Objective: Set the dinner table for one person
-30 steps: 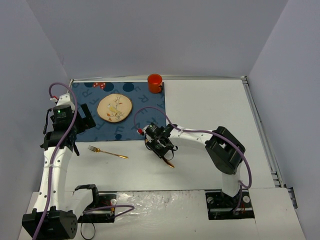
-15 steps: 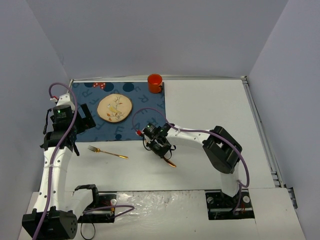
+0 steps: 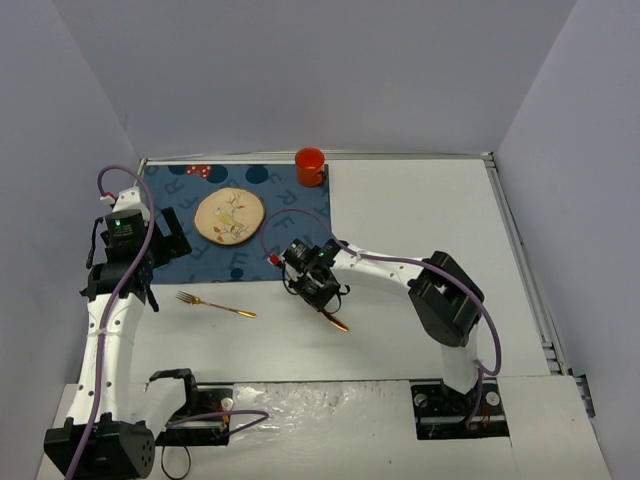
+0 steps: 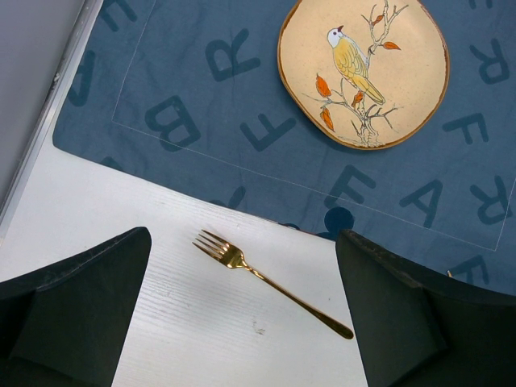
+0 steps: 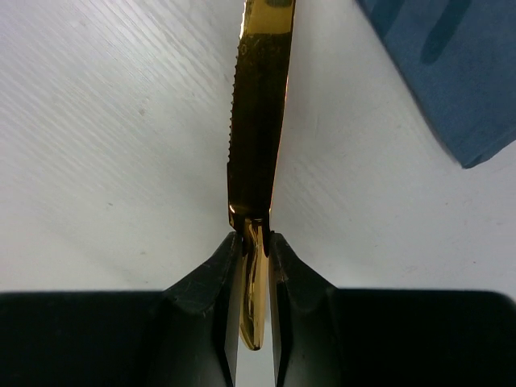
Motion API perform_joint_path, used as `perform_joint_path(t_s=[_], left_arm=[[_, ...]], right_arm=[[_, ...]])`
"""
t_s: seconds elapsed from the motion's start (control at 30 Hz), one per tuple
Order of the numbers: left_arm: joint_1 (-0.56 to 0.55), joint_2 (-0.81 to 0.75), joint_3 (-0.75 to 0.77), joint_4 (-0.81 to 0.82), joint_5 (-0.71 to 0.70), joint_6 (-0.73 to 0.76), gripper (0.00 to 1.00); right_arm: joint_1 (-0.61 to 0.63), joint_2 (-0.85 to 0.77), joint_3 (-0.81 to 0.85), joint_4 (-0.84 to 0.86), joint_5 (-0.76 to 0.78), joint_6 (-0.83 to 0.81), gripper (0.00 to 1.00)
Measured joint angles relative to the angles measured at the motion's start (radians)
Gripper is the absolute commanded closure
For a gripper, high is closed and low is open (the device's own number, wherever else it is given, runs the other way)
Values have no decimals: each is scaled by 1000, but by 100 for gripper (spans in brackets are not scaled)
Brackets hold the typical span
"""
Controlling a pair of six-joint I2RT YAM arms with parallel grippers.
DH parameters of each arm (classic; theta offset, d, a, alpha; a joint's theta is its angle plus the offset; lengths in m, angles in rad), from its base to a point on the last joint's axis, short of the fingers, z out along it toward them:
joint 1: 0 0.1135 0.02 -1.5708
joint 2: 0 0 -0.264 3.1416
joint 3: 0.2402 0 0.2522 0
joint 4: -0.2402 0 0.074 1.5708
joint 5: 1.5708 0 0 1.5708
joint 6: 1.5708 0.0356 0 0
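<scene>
The right pincer (image 3: pixel 318 291) (image 5: pixel 255 239) hangs low over the white surface (image 3: pixel 420 210) (image 5: pixel 121 121), nearer to the arm bases than the other things here. Its fingers are drawn almost together, clamped on the handle of a gold knife (image 3: pixel 337 322) (image 5: pixel 258 121). The blade sticks out past the fingertips, with its serrated edge on the left in the wrist view. Whether the blade touches the surface I cannot tell. In that view a corner of the dark blue placemat (image 3: pixel 300 200) (image 5: pixel 451 72) lies ahead of this pincer and to its right.

Out to the left of the right pincer, well apart from it, a gold fork (image 3: pixel 215 304) (image 4: pixel 270 282) lies flat on the bare surface (image 4: pixel 185 339), just off the placemat's near edge.

The left pincer (image 4: pixel 243 240) hovers above that fork, its fingers spread as wide as they go and holding nothing. The fork's tines sit between the two fingertips in its wrist view.

Beyond the left pincer the lettered placemat (image 4: pixel 201 105) is spread over the far left part of the surface. A cream plate (image 3: pixel 229 215) (image 4: pixel 363 72) painted with a bird on a branch rests on it, ahead and to the right of the open fingers.

Farthest off, an orange mug (image 3: pixel 310 166) stands upright at the placemat's far right corner, straight beyond the right pincer.
</scene>
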Motion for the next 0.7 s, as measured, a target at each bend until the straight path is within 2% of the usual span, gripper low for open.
perform_joint_path(t_s=[0.33,0.7], left_arm=[[0,-3,0,0,0,0,3],[0,-4,0,0,-1,0,3]], right_arm=[[-82,8,222,-28,-37,43,100],[-231,208,578,-22,-43,235,100]])
